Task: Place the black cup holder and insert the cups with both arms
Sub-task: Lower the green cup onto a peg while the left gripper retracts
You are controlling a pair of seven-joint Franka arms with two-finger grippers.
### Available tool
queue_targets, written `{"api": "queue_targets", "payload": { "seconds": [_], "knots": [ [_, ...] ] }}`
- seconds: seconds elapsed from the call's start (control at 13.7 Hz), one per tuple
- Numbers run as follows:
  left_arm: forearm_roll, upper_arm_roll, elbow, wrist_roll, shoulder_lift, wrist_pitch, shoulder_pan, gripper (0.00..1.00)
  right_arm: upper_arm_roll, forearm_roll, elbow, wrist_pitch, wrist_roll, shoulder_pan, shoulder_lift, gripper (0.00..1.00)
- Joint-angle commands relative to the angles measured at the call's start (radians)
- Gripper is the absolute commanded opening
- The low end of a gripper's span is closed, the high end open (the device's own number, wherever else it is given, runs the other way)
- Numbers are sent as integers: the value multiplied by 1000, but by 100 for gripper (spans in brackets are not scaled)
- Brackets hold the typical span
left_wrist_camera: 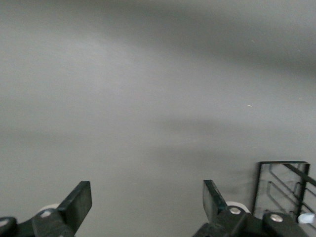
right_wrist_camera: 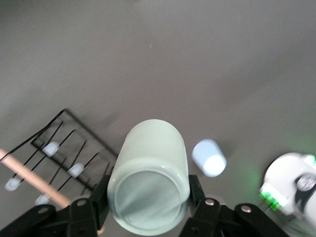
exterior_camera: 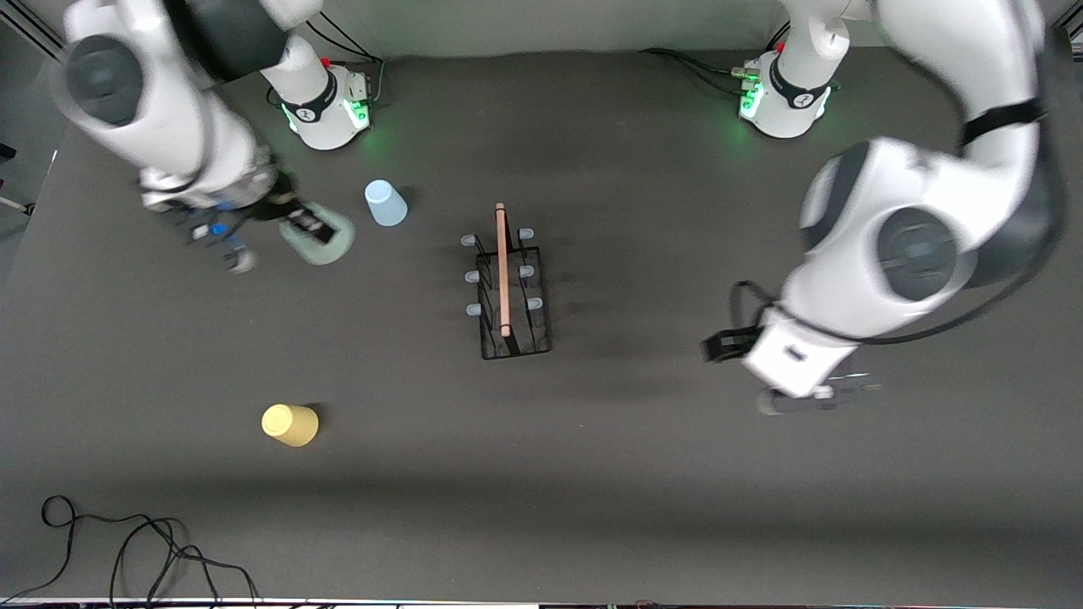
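Note:
The black cup holder (exterior_camera: 508, 288) stands mid-table with its wooden rod (exterior_camera: 503, 271) along the top and nothing on its prongs. It also shows in the right wrist view (right_wrist_camera: 59, 148) and the left wrist view (left_wrist_camera: 284, 187). My right gripper (exterior_camera: 311, 230) is shut on the mint green cup (exterior_camera: 326, 241), (right_wrist_camera: 148, 182) and holds it over the table toward the right arm's end. The light blue cup (exterior_camera: 385, 203), (right_wrist_camera: 208, 157) stands upside down beside it. The yellow cup (exterior_camera: 289, 425) lies nearer the front camera. My left gripper (exterior_camera: 833, 391), (left_wrist_camera: 146, 192) is open and empty, over bare table toward the left arm's end.
Black cables (exterior_camera: 127, 550) lie by the table's front edge toward the right arm's end. The two green-lit arm bases (exterior_camera: 334, 101), (exterior_camera: 783, 93) stand along the edge farthest from the front camera.

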Motion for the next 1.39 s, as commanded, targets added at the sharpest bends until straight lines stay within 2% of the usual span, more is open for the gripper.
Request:
{"api": "queue_targets", "payload": {
  "seconds": [0.0, 0.15, 0.22, 0.37, 0.51, 0.73, 0.88, 1.17, 1.24, 1.32],
  "knots": [
    [21, -12, -88, 155, -123, -25, 120, 100, -11, 35, -46, 93, 254, 134, 4, 0],
    [21, -12, -108, 190, -162, -61, 190, 100, -13, 45, -83, 170, 366, 215, 7, 0],
    [24, -9, -123, 190, -179, -64, 197, 100, -13, 45, -104, 200, 398, 238, 10, 0],
    [113, -10, -178, 190, -222, -67, 200, 100, -13, 45, -161, 263, 419, 257, 10, 0],
    [124, -12, -214, 208, -277, -76, 200, 100, -13, 45, -236, 369, 423, 270, 13, 0],
    [117, -9, -394, 266, -447, -33, 191, 100, -11, 45, -299, 507, 439, 275, 66, 0],
    [66, 44, -415, 398, -472, -50, 192, 100, -13, 45, -310, 570, 443, 307, 118, 0],
    [24, 75, -415, 414, -496, -52, 189, 100, -13, 45, -333, 668, 477, 321, 189, 0],
    [24, 80, -413, 397, -496, -39, 186, 100, -13, 45, -331, 672, 480, 318, 205, 39],
    [26, 82, -416, 401, -496, -45, 187, 100, -14, 45, -325, 670, 482, 315, 209, 99]
  ]
}}
